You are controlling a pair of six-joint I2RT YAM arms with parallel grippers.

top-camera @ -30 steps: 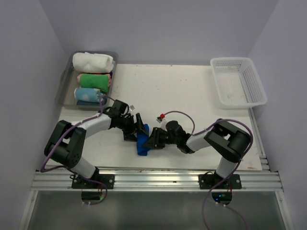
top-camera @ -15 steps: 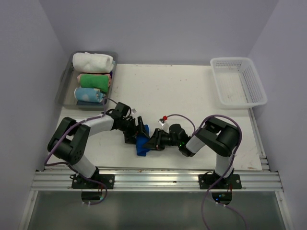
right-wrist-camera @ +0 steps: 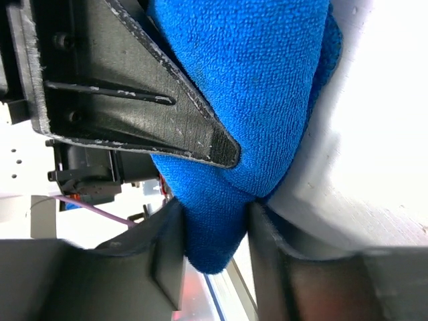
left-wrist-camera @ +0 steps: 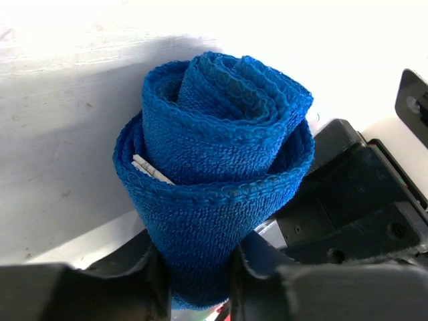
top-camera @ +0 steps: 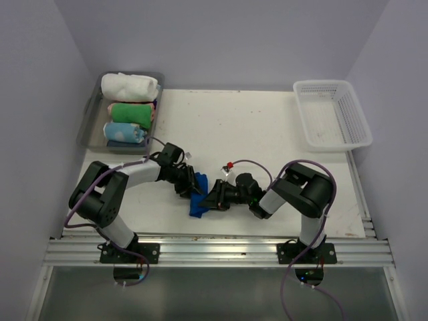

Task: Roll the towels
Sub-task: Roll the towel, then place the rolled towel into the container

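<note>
Lying blue towel [left-wrist-camera: 214,167]: coiled into a roll, near-middle of the table [top-camera: 254,127], between both grippers.
Left gripper [left-wrist-camera: 197,267]: pinching the roll's end.
Right gripper [right-wrist-camera: 214,231]: clamped on the roll too — from the opposite side.
White towel [top-camera: 130,85]: rolled, in the tray [top-camera: 88,124], far left corner.

The left gripper [left-wrist-camera: 200,284], wide a second ago, now has its jaws drawn in against the rolled blue towel [left-wrist-camera: 214,167]. The right arm [top-camera: 304,190] sits folded closer toward the middle than before.
</note>
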